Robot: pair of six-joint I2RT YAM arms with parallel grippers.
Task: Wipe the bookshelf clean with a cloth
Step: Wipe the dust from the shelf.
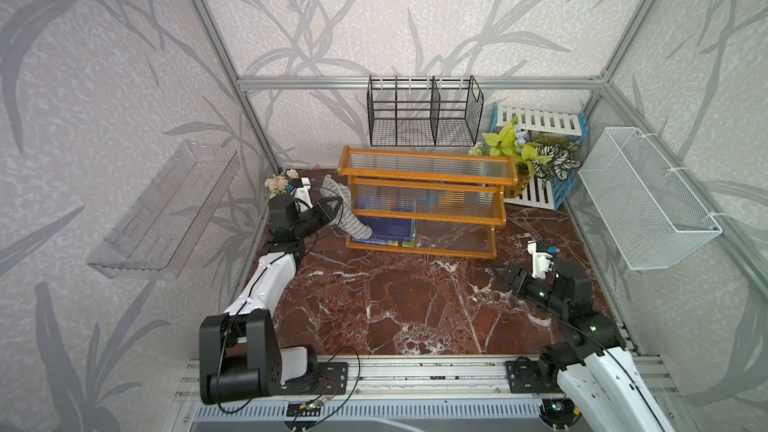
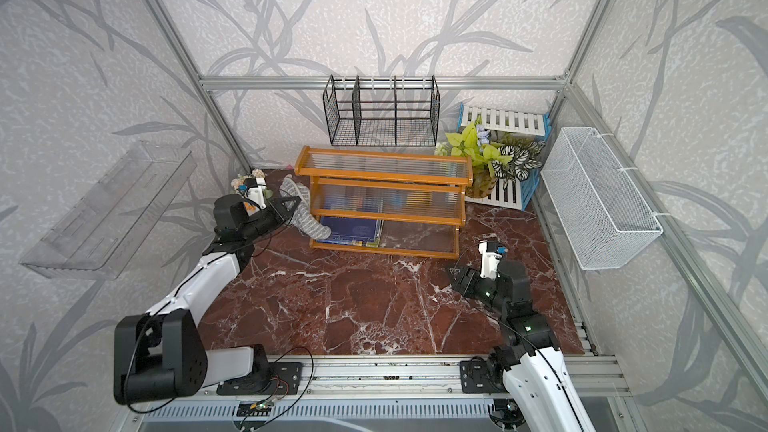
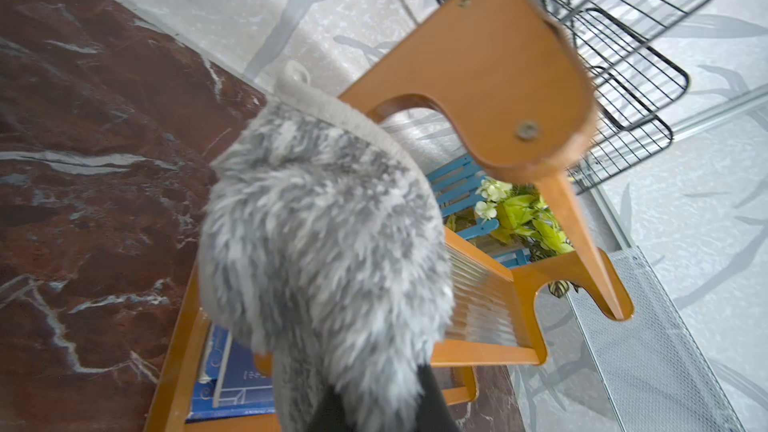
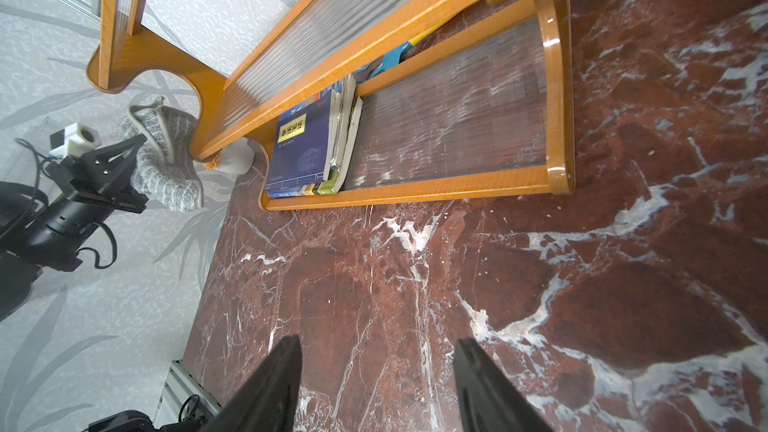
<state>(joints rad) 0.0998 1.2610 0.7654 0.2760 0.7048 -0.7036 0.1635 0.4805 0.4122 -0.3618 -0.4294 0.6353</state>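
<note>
Though illegible, yellow label [image 4: 292, 128] on blue book [image 4: 298, 162], btm tier of bookshelf [image 4: 559, 97].

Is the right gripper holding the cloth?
No, the right gripper stands open and empty over the table, while the left gripper holds the cloth.

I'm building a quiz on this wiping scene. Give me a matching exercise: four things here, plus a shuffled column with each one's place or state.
1 cloth
2 books
3 right gripper
4 black wire rack

A lying on the bottom tier of the bookshelf
B open, over the marble table
C hanging on the back wall
D gripped by the left gripper

Pairs: 1-D, 2-A, 3-B, 4-C
</note>
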